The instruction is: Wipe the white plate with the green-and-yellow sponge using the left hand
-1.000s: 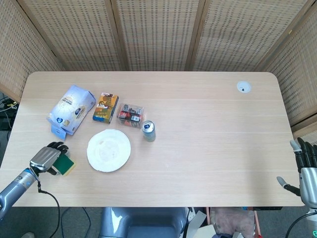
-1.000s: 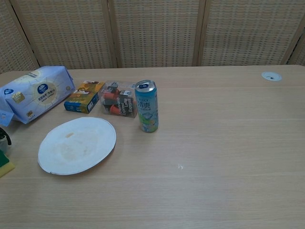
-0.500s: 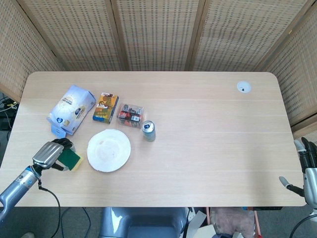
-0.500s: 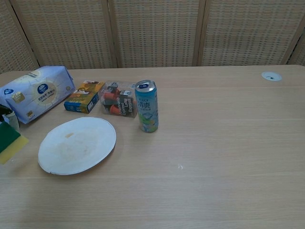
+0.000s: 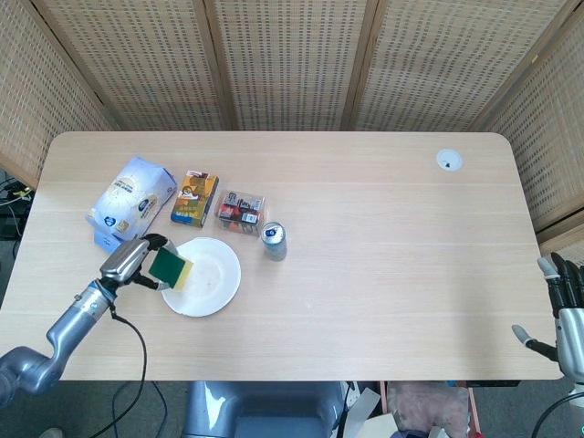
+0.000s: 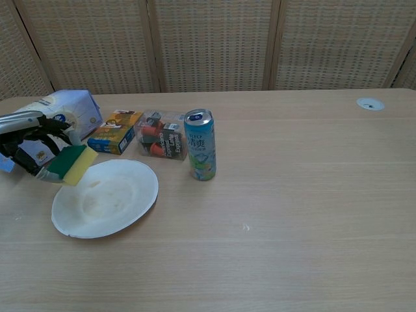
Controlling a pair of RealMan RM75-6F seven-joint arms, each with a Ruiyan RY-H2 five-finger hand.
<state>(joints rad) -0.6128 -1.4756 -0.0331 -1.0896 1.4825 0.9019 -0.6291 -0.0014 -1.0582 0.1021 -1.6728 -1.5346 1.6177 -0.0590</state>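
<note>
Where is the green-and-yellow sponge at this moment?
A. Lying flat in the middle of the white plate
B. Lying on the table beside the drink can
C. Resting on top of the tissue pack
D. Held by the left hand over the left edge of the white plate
D: the left hand holds the green-and-yellow sponge at the left rim of the white plate; whether the sponge touches the plate cannot be told.

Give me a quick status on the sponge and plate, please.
Left hand holds sponge over white plate's left rim. Right hand open, idle. Nothing in the way.

White plate (image 6: 107,201), green-and-yellow sponge (image 6: 73,162) — pale-blue can (image 6: 199,144) (teal print)
</note>
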